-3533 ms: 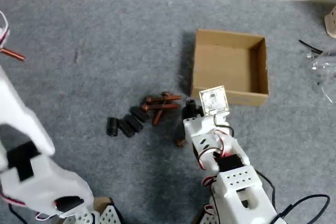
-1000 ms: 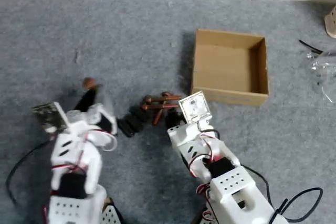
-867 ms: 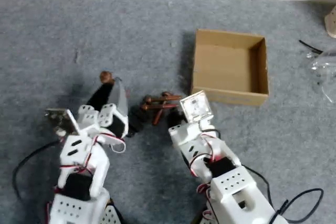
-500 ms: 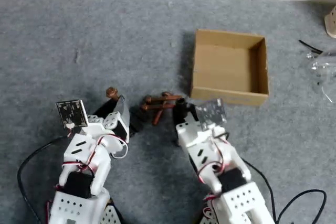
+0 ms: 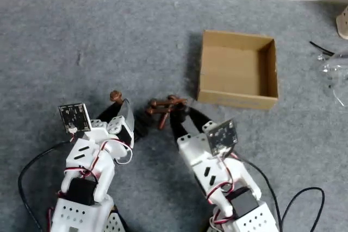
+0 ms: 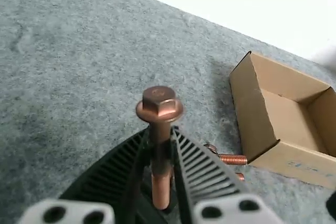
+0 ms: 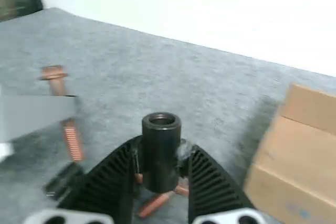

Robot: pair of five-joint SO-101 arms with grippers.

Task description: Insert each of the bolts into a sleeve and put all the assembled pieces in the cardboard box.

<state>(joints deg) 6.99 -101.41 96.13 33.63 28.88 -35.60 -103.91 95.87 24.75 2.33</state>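
1. Left gripper (image 6: 160, 148) clamps a copper hex-head bolt (image 6: 159, 109), head above the fingertips, shank between them.
2. Right gripper (image 7: 161, 155) clamps a black cylindrical sleeve (image 7: 160, 135), bore up, between its fingers.
3. Risk: if the axes are off, the thread catches the sleeve rim, the bolt pivots and drops short of the brown cardboard box (image 5: 237, 100).

1. The copper-coloured hex-head metal bolt (image 6: 159, 109) is shiny orange-brown all over.
2. The matte black cylindrical sleeve (image 7: 160, 145) is evenly dark.
3. The left claw (image 6: 159, 139) and right claw (image 7: 161, 153) are ribbed black, with white bases.
4. The plain tan cardboard box (image 5: 237, 99) is tan inside and out.
5. The mottled grey carpeted bench (image 5: 81, 36) is flecked light and dark.
6. The loose copper bolts (image 5: 166, 106) are the same orange-brown.
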